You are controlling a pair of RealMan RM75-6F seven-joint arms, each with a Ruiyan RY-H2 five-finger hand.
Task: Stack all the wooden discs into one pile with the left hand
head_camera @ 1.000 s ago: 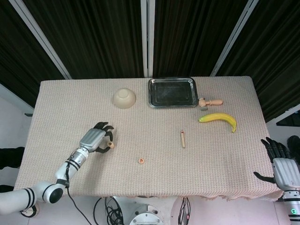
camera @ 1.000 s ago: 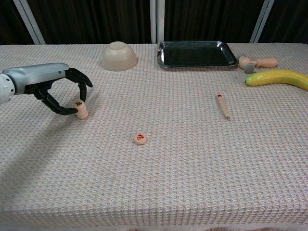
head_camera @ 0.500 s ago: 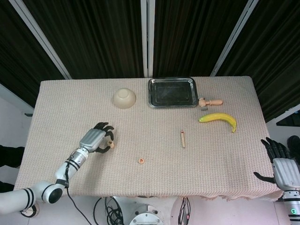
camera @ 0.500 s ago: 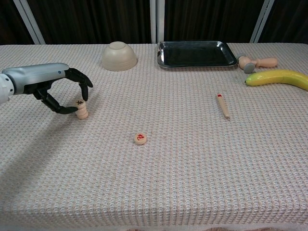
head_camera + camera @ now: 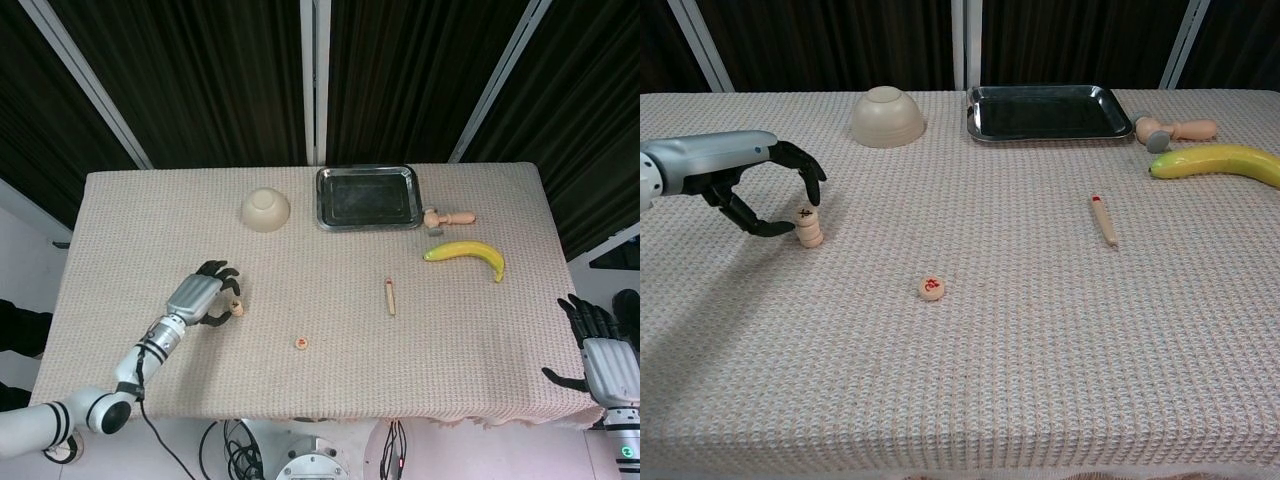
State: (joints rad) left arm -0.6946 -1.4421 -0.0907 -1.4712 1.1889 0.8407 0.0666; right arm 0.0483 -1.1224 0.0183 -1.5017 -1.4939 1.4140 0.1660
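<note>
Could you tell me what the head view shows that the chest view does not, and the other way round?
Only the head view shows the right hand, off the table's right edge with fingers apart, and the left forearm. Only the chest view shows the small pile of wooden discs as stacked, with the left hand curled around it. Both show the lone disc, bowl, tray, banana, small stick and wooden hammer.

Small disc pile (image 5: pixel 809 228) (lone disc (image 5: pixel 931 288) apart)
</note>
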